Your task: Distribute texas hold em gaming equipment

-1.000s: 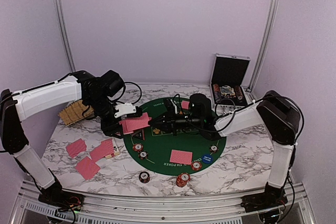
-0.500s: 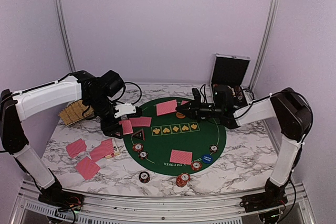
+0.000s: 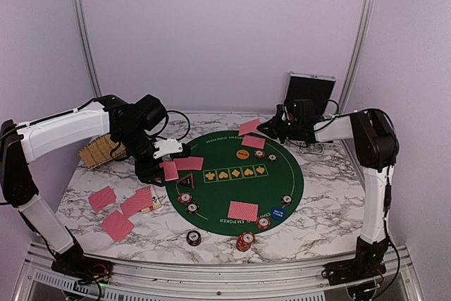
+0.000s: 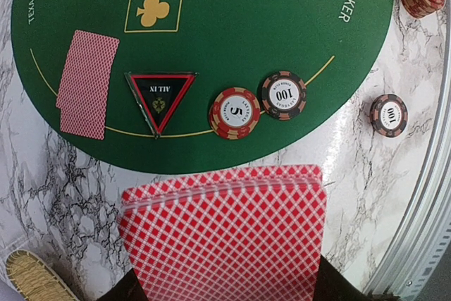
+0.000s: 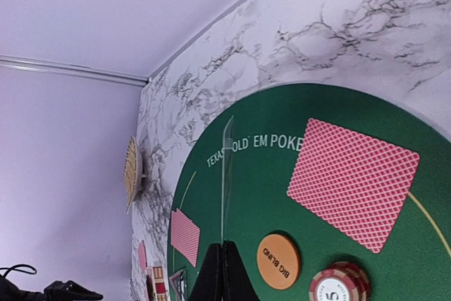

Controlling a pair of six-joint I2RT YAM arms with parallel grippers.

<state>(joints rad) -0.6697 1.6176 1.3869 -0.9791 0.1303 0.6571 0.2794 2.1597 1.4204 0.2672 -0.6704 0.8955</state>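
- Chips at near edge: loose chip (image 3: 194,237) and chip stack (image 3: 244,241) sit on the marble, just off the green mat (image 3: 282,174). Three face-down cards (image 3: 117,225) lie on the marble to the L.
- Mat, near side: one dealt card (image 3: 243,210) w/ blue disc (image 3: 277,212) near it. Black triangle marker (image 4: 161,99) sits beside a 5 chip (image 4: 235,112) and a 100 chip (image 4: 283,94).
- L gripper (image 3: 168,167) is clamped on the deck (image 4: 225,237), backs up and slightly fanned, over the mat's L rim.
- Risk: the fanning suggests the cards aren't squared, so a jolt could slide some out and spill them over the triangle and chips.
- Far side: R gripper (image 5: 223,273) is pinched tight on a single card (image 3: 249,127), which shows edge-on in the wrist view. It's held above the mat's far rim, near the orange disc (image 5: 277,261) and a second dealt card (image 5: 352,181).
- Risk: the grip looks to be on a thin margin only, so the card may twist in the fingers. Let go from height, it could flutter onto the second dealt card or off the mat toward the silver case (image 3: 310,100). Prob. needs a low release.
- Basket (image 3: 99,149) sits far L, behind the L arm.
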